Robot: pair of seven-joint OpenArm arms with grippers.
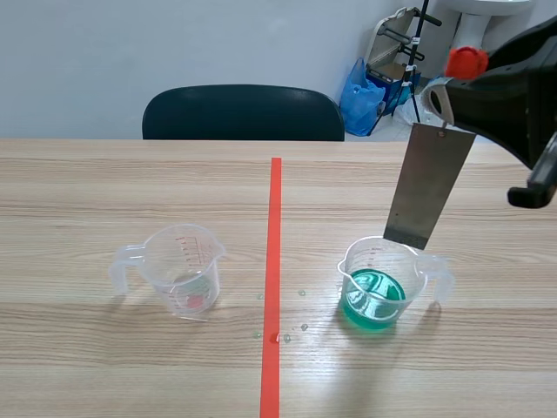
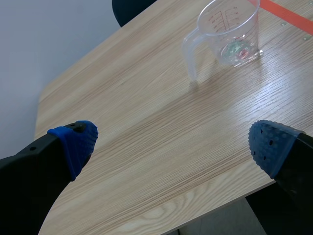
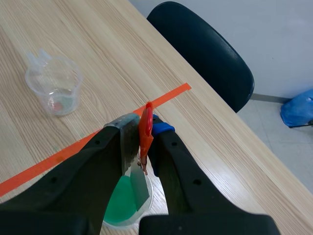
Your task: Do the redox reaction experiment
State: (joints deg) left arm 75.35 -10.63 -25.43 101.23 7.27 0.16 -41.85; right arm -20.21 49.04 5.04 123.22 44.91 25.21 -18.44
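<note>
A grey metal plate [image 1: 426, 187] hangs upright from a red clip [image 1: 466, 62], and my right gripper [image 1: 461, 78] is shut on that clip at the scene's upper right. The plate's lower edge is level with the rim of a clear beaker of green liquid [image 1: 383, 283], above the liquid. In the right wrist view the clip [image 3: 145, 128] is pinched between the fingers of the right gripper [image 3: 142, 136], with the plate [image 3: 131, 161] over the green beaker [image 3: 124, 203]. A second clear beaker [image 1: 178, 270] stands left of the tape line. My left gripper [image 2: 171, 142] is open, well short of that beaker [image 2: 230, 32].
An orange-red tape line [image 1: 273, 279] divides the table, with a few small drops [image 1: 283, 333] beside it. A dark chair [image 1: 244, 111] stands behind the far edge, and a blue bag [image 1: 361, 96] lies on the floor. The table's corner edge [image 2: 215, 210] is under my left gripper.
</note>
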